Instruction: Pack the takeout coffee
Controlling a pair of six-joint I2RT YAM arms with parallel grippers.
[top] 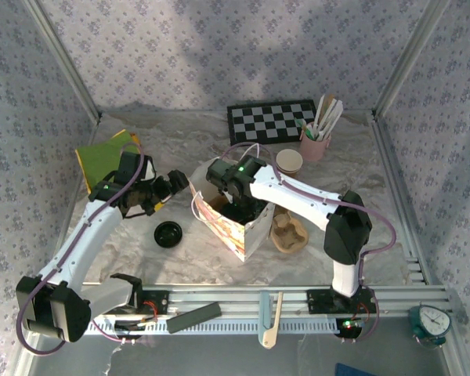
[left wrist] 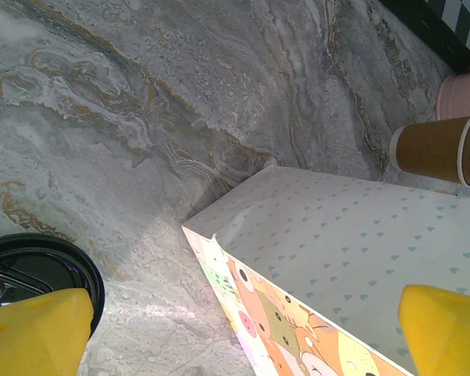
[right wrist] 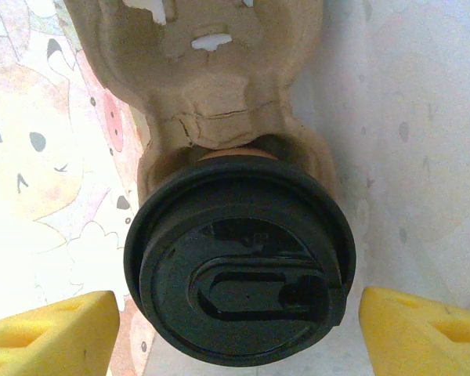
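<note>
The takeout coffee (right wrist: 239, 270), with its round black lid facing the camera, sits in a pocket of a brown pulp tray (right wrist: 211, 86) inside the cartoon-printed paper bag (top: 236, 227). My right gripper (right wrist: 239, 327) reaches down into the bag (right wrist: 31, 157). It is open, with a yellow fingertip (right wrist: 55, 333) on each side of the lid and a gap at both. My left gripper (left wrist: 243, 333) is open outside the bag's left corner (left wrist: 219, 251), holding nothing. In the top view it (top: 169, 193) hovers just left of the bag.
A loose black lid (top: 169, 233) lies on the table left of the bag. A lidless tan cup (top: 289, 162) and a pink cup of stirrers (top: 316, 145) stand behind the bag, by a checkerboard (top: 270, 121). Another pulp tray (top: 288, 233) lies to the right.
</note>
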